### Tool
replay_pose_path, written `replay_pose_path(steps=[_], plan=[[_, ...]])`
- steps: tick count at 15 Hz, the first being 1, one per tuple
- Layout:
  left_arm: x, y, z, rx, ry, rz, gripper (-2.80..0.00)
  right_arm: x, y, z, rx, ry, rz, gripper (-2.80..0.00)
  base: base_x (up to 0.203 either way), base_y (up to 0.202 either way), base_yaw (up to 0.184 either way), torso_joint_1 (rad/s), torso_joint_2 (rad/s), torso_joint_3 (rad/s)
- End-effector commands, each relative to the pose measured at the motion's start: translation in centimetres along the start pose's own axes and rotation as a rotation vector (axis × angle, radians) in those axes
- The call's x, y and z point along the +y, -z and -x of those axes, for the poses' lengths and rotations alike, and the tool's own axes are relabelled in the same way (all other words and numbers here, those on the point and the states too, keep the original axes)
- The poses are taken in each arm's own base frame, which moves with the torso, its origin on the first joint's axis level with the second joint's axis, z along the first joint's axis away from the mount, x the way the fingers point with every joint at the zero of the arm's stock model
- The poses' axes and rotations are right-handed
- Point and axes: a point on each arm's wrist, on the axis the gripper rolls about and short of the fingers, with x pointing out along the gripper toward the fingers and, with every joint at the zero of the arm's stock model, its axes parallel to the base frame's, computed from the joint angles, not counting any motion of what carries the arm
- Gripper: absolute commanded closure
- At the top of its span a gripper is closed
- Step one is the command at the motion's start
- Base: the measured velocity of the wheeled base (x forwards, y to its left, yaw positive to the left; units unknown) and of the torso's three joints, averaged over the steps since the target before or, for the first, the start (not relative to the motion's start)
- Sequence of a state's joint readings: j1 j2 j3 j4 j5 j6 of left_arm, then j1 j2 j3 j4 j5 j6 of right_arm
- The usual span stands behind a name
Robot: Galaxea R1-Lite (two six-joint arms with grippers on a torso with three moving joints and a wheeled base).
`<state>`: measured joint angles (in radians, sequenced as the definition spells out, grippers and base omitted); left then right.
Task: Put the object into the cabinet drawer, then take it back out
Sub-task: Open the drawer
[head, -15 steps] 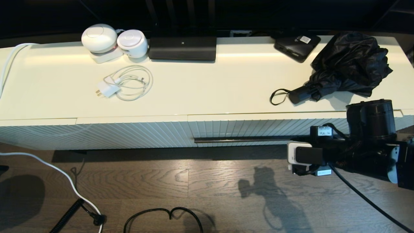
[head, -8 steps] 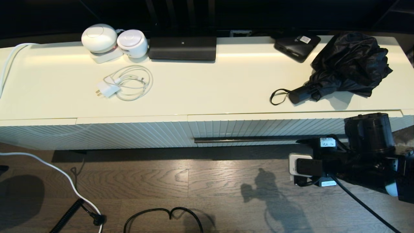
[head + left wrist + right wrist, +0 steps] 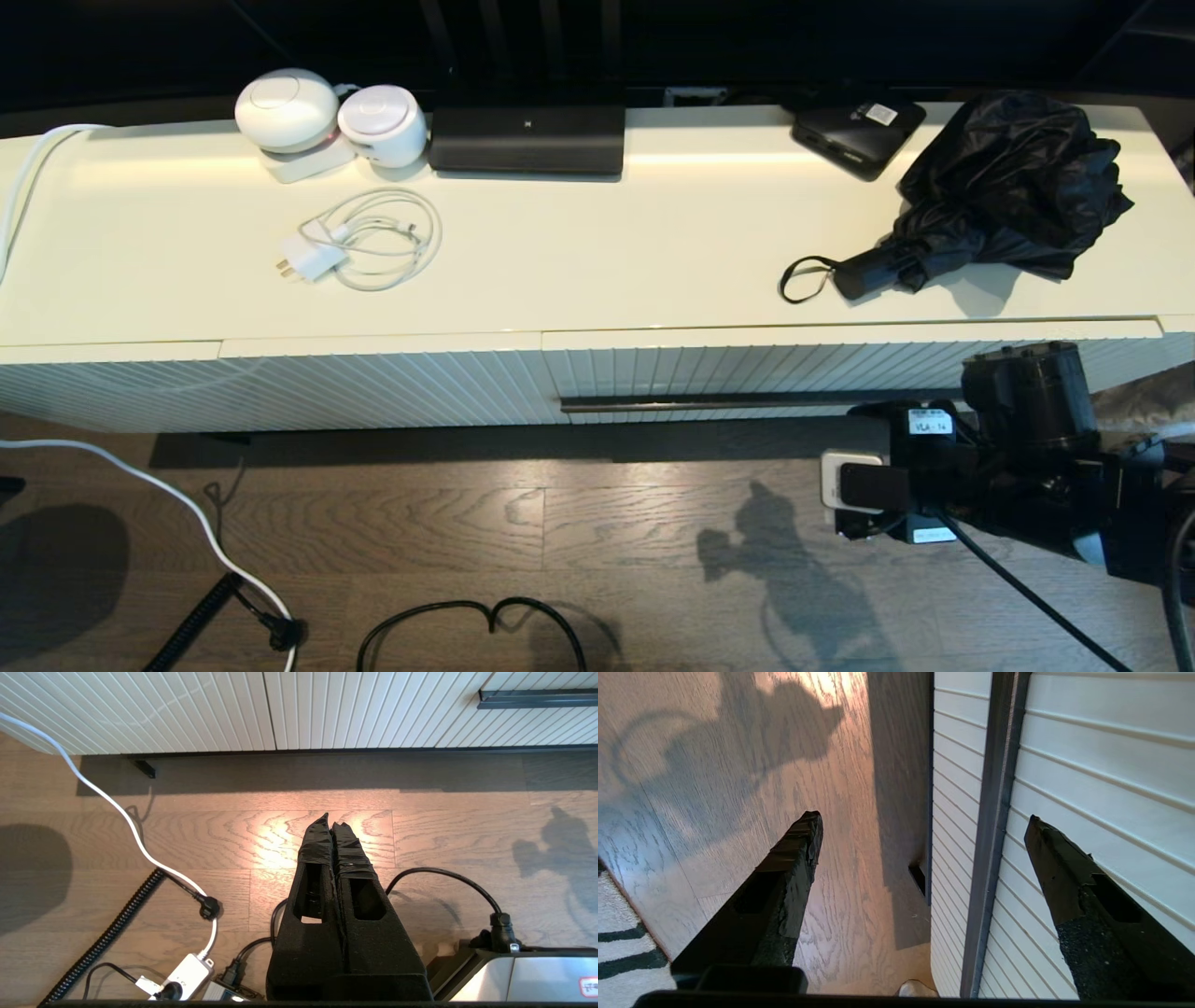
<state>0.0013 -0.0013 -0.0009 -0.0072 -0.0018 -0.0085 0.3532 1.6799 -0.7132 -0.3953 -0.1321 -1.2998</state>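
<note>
Black folding umbrella [image 3: 990,187] is lying diagonally on the cabinet top [image 3: 597,261], handle pointing front-left. Black box [image 3: 857,131] is sitting just behind. Right gripper [image 3: 920,826] is straddling the drawer handle bar [image 3: 990,835], fingers wide; left gripper [image 3: 332,828] is pinched closed, empty.

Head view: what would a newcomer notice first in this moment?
The black umbrella sprawls at the right end of the cabinet top, its wrist loop toward the front edge. Below it, the right gripper is open beside the shut drawer, with the dark handle bar between its fingers. The left gripper hangs shut over the floor.
</note>
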Motion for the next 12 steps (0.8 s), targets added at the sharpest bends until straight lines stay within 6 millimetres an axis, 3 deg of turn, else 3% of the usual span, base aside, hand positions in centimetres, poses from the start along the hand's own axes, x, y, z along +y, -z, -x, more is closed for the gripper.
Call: replay_pose_path(steps=[1,12], plan=[[0.0,0.0,0.0,-0.002,-0.001,-0.001,0.00,0.5,0.4,-1.3,0.020,-0.036,0.003,-2.80,0.000,0.000,0.000,0.000,0.00,0.000],[0.0,0.0,0.0,-0.001,-0.001,0.001,0.00,-0.6,0.5,-5.0,-0.010,-0.025,-0.016,-2.80,0.000,0.000,0.000,0.000,0.00,0.000]])
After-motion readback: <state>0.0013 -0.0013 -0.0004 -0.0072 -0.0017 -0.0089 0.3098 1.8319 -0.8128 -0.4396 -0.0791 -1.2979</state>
